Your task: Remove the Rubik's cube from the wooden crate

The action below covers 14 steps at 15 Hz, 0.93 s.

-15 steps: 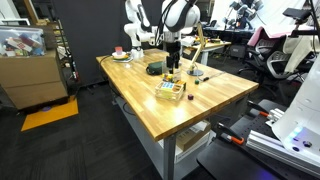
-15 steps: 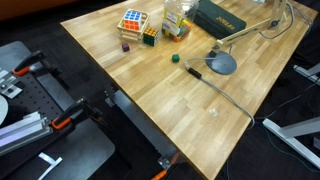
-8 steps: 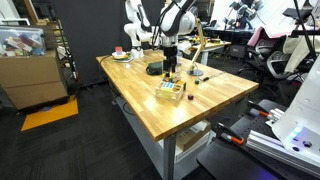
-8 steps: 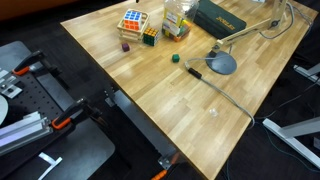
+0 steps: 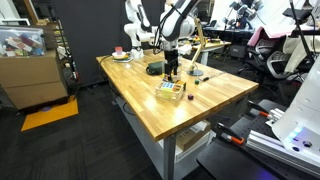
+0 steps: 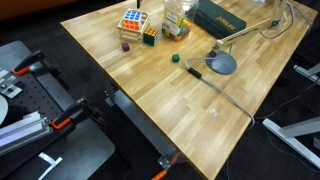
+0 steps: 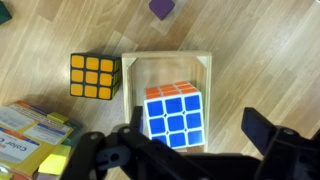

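So, quick rundown from the wrist cam: gripper (image 7: pixel 192 135) is spread wide open w/ nothing in it; the dark fingers (image 7: pixel 262 130) come in from the bottom edge, set wider apart than the cube, and afaict they aren't touching anything. Rubik's cube (image 7: pixel 175 113) is sitting inside the wooden crate (image 7: pixel 167 57), pushed toward the wall nearest the gripper; a strip of bare crate floor shows on the far side. It's the white-edged one, blue face toward the cam, orange face on the side away from the gripper.

A second cube (image 7: pixel 95 76) (black-edged, yellow face showing) sits on the table (image 7: pixel 265 60) outside the crate, right by one side wall; can't tell if they actually touch. A purple bit (image 7: pixel 160 8) lies past the crate's far wall; a colourful box (image 7: pixel 30 130) pokes in at the corner near the gripper.

In an exterior view the gripper (image 5: pixel 172 68) points straight down over the crate (image 5: pixel 170 97); its tips look to be above the rim, not down inside, tho it's small at that res. In an exterior view the crate w/ cube (image 6: pixel 133 18) is near the table's far edge, second cube (image 6: pixel 150 36) just beside it; a green bit (image 6: pixel 175 58) and a lamp base (image 6: pixel 222 64) sit well apart from it on the wood.
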Available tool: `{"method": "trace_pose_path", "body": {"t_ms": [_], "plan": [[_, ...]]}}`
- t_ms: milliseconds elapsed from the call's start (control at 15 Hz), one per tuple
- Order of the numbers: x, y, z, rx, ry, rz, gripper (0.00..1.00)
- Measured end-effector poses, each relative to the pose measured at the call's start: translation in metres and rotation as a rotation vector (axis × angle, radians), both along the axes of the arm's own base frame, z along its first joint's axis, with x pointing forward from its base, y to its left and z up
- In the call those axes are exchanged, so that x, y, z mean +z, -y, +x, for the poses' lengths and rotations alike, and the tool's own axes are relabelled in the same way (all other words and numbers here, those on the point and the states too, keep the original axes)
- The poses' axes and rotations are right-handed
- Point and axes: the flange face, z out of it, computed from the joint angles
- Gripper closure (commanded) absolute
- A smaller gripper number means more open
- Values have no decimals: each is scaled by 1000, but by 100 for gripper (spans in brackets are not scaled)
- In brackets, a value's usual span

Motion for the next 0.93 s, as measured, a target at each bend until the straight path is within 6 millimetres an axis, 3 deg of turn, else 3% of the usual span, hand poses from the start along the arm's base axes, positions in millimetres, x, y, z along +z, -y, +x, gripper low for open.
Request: {"method": "trace_pose_path", "body": {"t_ms": [333,933], "plan": [[-41,-2,16,14,-34,-12,0],[-62,-17,43,51,-73,-18,0]]}}
